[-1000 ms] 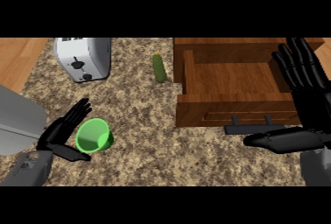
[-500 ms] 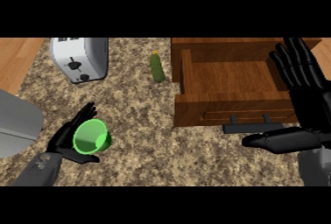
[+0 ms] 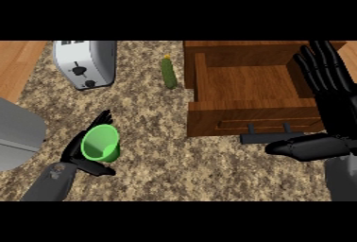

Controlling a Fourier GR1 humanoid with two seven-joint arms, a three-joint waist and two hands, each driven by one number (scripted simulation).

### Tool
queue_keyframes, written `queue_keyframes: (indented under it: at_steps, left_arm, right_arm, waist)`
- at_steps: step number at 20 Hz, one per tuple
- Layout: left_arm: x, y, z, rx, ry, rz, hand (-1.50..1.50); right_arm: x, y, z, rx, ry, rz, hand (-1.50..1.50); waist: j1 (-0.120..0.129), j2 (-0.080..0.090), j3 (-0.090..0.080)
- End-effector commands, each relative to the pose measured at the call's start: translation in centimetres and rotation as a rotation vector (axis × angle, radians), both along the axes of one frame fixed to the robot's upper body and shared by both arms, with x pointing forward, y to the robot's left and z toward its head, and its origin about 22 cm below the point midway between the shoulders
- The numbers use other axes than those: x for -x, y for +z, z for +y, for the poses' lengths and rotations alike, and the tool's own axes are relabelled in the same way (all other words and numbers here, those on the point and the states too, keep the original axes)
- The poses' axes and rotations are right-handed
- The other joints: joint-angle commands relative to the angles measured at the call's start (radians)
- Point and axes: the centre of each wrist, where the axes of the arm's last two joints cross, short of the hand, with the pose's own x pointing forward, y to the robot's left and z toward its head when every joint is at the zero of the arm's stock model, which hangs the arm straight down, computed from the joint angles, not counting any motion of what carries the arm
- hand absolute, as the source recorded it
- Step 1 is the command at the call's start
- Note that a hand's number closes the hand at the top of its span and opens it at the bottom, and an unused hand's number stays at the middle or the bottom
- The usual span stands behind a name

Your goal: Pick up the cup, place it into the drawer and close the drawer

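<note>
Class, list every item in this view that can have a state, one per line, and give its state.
drawer: pulled open, cup not inside.
green cup: outside the drawer, mouth up, in the left hand.
left hand: curled round the green cup.
right hand: open, fingers straight, at the drawer's right side.
cucumber: lying flat, left of the drawer.
</note>
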Motion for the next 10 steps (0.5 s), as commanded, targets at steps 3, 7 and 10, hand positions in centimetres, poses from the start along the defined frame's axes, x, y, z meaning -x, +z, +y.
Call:
queue_keyframes:
  at_steps: [3, 7, 10]
  left_arm:
    - [1.3, -0.9, 0.6, 0.145, -0.095, -0.046, -1.5]
    - [0.1, -0.8, -1.8, 0.24, -0.126, -0.017, -1.5]
    - [0.6, -1.8, -4.0, 0.321, -0.185, 0.004, 1.5]
  right_arm:
    - [-0.3, -0.7, -0.3, 0.002, 0.004, 0.001, -1.5]
    - [0.3, 0.8, -0.3, 0.004, 0.004, 0.008, -1.5]
    - [0.1, 0.8, -0.2, -0.006, 0.008, 0.013, -1.5]
  waist:
    - [-0.001, 0.004, -0.001]
    - [-0.006, -0.003, -0.001]
    - [-0.006, -0.001, -0.001]
